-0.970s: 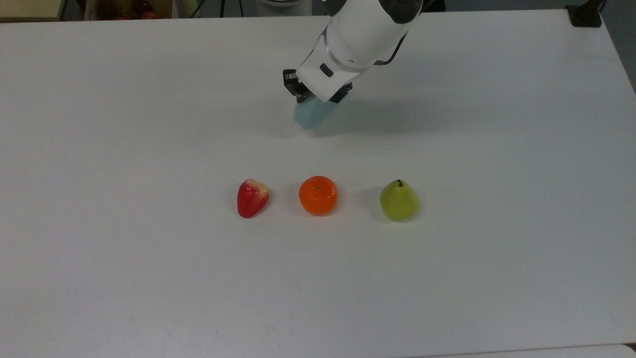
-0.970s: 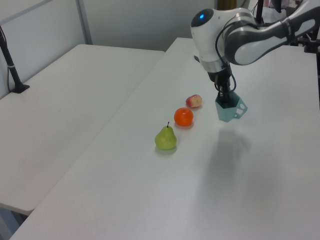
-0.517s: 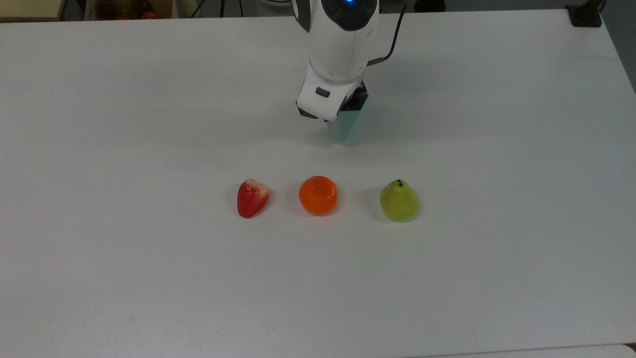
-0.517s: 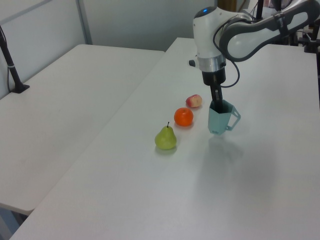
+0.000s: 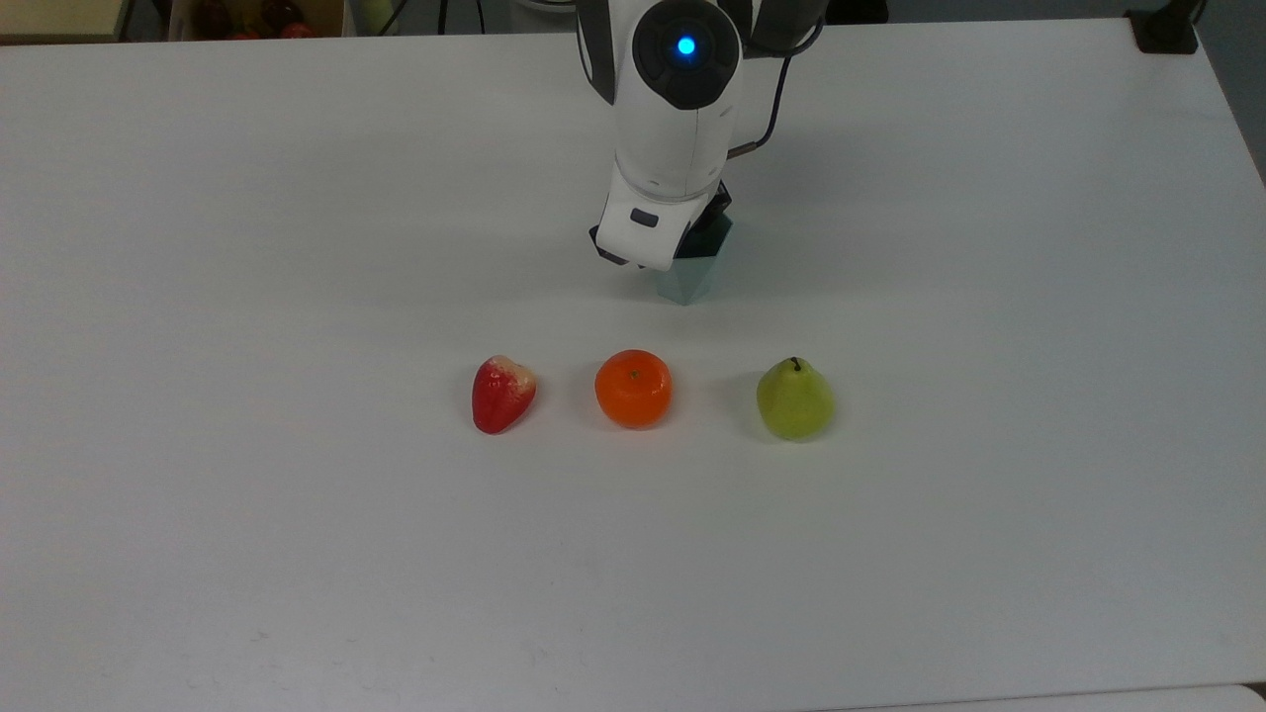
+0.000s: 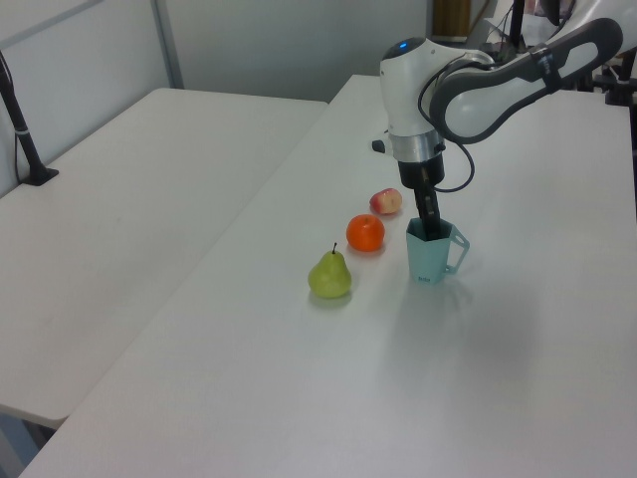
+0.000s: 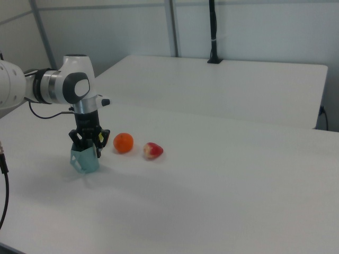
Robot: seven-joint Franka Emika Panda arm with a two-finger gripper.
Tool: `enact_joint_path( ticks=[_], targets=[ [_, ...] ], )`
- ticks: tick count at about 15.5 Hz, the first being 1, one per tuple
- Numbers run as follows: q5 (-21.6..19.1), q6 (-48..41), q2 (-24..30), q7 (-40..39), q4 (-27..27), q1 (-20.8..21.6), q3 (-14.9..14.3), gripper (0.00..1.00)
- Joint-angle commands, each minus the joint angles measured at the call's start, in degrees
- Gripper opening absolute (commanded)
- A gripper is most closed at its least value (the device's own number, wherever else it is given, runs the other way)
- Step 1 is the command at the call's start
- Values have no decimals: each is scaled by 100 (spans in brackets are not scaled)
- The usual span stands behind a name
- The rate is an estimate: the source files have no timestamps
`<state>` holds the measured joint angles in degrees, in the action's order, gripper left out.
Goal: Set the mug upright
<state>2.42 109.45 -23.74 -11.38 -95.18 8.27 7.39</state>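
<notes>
While the white Franka arm hangs over it, the pale blue-green faceted matte mug (image 6: 428,255) stands upright on the white desk (image 6: 498,378), base down, handle toward the left view's right. The black two-finger end effector (image 6: 430,227) reaches down into the mug's mouth, clamped on the rim wall — one finger inside. Landmark: the round orange fruit (image 6: 365,233). The mug sits just beside it, at the left view's right; red strawberry-like fruit (image 6: 386,201) beyond it, green pear (image 6: 329,274) nearer the camera.

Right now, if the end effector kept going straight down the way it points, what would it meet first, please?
Probably the inside of the mug, whose rim the end effector grips; below that, the white table.
</notes>
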Motion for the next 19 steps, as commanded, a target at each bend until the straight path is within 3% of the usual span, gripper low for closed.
enact_joint_path(
  ticks=[1, 3, 8, 14, 19],
  targets=[
    [-102, -134, 168, 213, -9, -18, -18, 100],
    [-31, -354, 334, 565, 87, -18, -53, 100],
    [109, -687, 1116, 1847, 96, -9, -510, 100],
    [162, -1277, 2206, 1859, 44, -9, -1300, 100],
    [162, -1497, 2269, 1903, 52, -27, -1354, 100]
  ],
)
